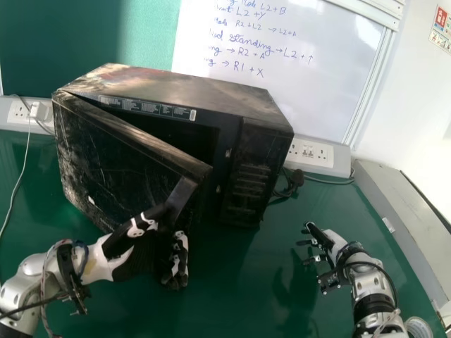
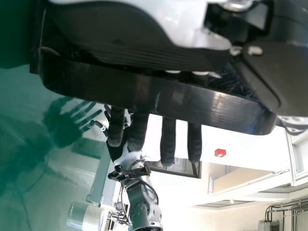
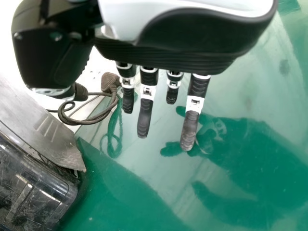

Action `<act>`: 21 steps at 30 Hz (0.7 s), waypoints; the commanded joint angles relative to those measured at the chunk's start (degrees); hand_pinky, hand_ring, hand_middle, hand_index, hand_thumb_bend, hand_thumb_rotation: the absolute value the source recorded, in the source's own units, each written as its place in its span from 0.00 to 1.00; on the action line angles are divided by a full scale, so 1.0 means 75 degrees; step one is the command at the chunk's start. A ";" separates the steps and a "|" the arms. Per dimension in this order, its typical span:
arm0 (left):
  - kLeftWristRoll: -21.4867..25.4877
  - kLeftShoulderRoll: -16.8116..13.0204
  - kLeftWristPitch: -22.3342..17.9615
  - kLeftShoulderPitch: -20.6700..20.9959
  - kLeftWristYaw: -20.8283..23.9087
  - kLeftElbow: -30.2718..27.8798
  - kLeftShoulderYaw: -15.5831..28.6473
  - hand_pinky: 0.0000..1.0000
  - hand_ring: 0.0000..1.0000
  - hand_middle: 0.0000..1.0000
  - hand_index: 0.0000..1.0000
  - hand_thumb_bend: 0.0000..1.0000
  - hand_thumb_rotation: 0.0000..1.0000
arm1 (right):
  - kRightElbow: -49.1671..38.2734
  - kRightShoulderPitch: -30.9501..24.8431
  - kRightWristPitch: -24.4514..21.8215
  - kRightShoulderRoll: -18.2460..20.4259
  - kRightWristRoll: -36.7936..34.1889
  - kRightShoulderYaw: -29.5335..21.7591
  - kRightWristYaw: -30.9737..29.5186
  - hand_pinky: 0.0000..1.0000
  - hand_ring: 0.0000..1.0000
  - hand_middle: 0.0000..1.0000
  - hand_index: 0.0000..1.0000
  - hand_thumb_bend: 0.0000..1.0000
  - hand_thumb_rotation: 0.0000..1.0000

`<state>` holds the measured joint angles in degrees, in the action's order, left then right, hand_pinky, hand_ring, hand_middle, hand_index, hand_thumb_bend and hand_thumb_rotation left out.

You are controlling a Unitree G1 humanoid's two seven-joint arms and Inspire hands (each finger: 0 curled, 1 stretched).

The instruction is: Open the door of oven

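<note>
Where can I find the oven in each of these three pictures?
Head view: the oven stands left of centre, its door partly open.
Left wrist view: the door's dark edge crosses close up, beside the left robot hand.
Right wrist view: its scratched corner appears past the looped cable.
Shared landmark: the green tabletop.

From the head view you can't see all of the oven's (image 1: 254, 151) dark cavity (image 1: 190, 137); the door (image 1: 120, 162) covers part of it. In the left wrist view, the door's edge hides your left hand's (image 1: 141, 257) finger bases. The label's (image 1: 148, 108) print is too small for you, and the head view's top edge crops the whiteboard (image 1: 282, 84).
</note>
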<state>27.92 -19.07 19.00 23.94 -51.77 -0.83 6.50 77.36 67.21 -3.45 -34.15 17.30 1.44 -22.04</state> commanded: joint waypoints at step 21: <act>0.1544 0.0062 0.0667 -0.0582 -0.0188 -0.1284 0.0679 0.01 0.05 0.47 0.48 0.52 0.00 | 0.0058 0.0035 -0.0181 -0.0036 0.0042 -0.0004 0.0125 0.91 0.71 0.68 0.90 0.57 0.55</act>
<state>34.23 -19.73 26.29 18.53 -51.34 -8.11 10.04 77.36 67.25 -4.23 -34.23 17.52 1.27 -21.40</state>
